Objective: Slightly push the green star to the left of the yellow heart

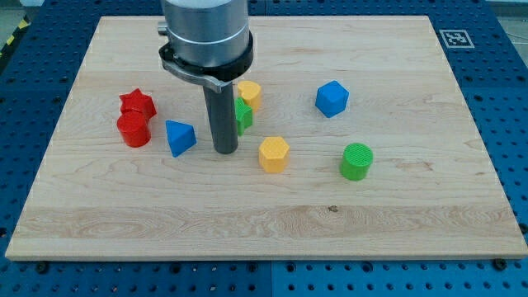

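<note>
Green plastic star point(244, 115), mostly hidden, sits just behind and to the view's right of my tip point(226, 152), seemingly touching the rod. There are no jaws to spread or pinch; the arm ends in a plain dark rod. Touching the star at the view's top right is the yellow plastic heart point(249, 92). A blue triangular block point(179, 137) lies left of the tip, a yellow hexagonal block point(273, 153) right. Further off on the pale wooden bench point(264, 223): red star point(137, 104), red cylinder point(133, 129), blue cube point(332, 98), green cylinder point(356, 161).

Red star point(137, 103), blue cube point(332, 98), green cylinder point(356, 161).
</note>
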